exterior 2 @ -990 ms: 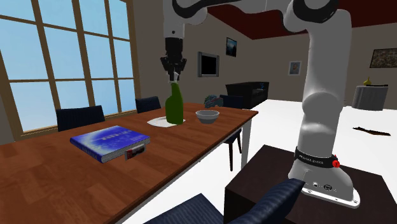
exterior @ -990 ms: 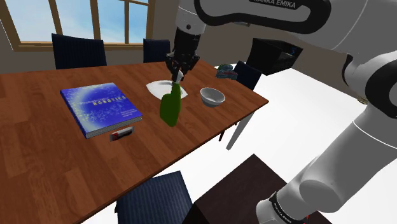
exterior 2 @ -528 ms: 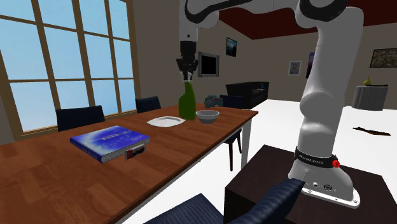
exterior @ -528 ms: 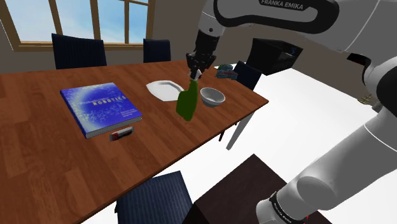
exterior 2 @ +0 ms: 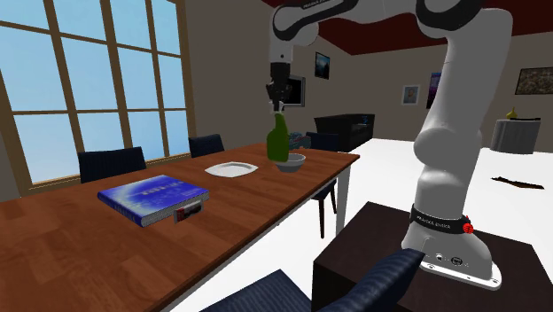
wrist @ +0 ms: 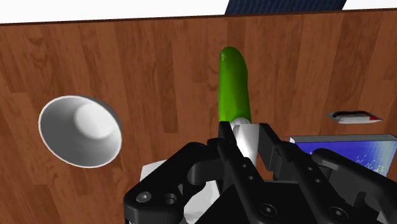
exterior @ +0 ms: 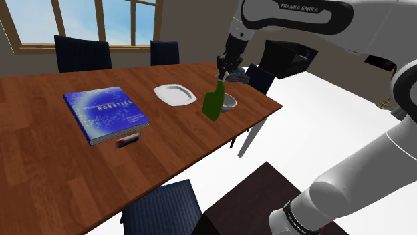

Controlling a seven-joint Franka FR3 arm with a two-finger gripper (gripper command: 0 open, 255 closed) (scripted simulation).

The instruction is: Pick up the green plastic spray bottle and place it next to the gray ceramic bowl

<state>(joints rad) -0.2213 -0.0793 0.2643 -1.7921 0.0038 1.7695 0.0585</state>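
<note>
Wooden table [exterior: 40, 133] runs across a room with a large window [exterior: 80, 20] behind it and dark blue chairs [exterior: 82, 52] on its far side. On it you have a blue book [exterior: 105, 112] with a small red-and-white item [exterior: 127, 139] just beside its near edge, a white plate [exterior: 175, 93] past the book, and a pale grey bowl [exterior: 230, 102] towards the corner at the shoulder view's right.

Your green bottle [exterior: 212, 105] hangs directly beneath the tool [exterior: 222, 72], a little tilted in the shoulder view, where its body overlaps the bowl's side nearest the plate. From the second exterior view the bottle [exterior 2: 277, 142] stands straight under the tool [exterior 2: 276, 99], its lower part level with the bowl [exterior 2: 290, 163] and overlapping it. You cannot tell from these two views whether its base touches the wood.

Look along the tool [wrist: 247, 135] in the wrist view: the two black fingers are clamped on the bottle's white top, one on each side, and the green body [wrist: 232, 83] stretches away from them over bare wood. The bowl [wrist: 81, 130] sits off to one side of the bottle, apart from it with a strip of wood between. On the other side of the bottle lie the corner of the book [wrist: 337, 145] and the red-and-white item [wrist: 352, 116].
</note>
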